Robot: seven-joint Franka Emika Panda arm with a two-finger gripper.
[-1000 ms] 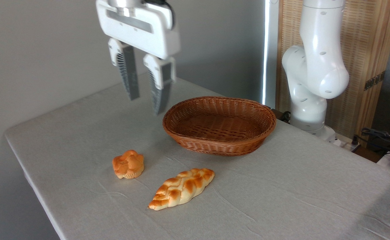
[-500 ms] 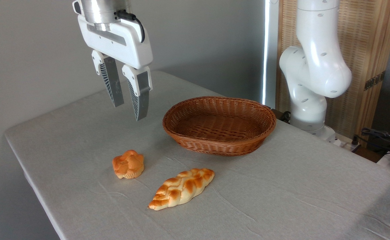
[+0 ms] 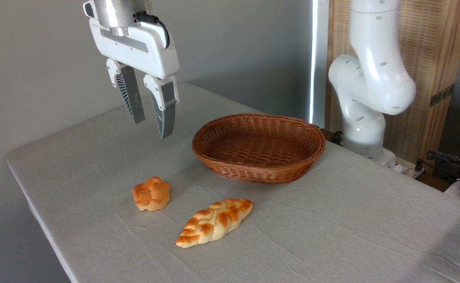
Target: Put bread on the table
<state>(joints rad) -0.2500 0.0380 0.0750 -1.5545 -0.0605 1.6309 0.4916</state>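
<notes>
Bread point(image 3: 213, 222), a braided loaf with toasted orange-brown patches, lay flat on the wrinkled grey-beige tabletop point(image 3: 332, 228), in front of the brown wicker basket point(image 3: 258, 147) and clear of its rim. Its long axis ran on a slant, one pointed end toward the near edge, the other toward the basket. Just beside it to the left sat a small flower-shaped orange bun point(image 3: 151, 193), not touching it. Well above the cloth and left of the basket hung the gripper point(image 3: 151, 129), pointing down, its jaws apart with nothing between them. The white arm point(image 3: 371, 78) rose from its base at the far right, behind the basket, before a slatted wooden screen point(image 3: 438, 70).
</notes>
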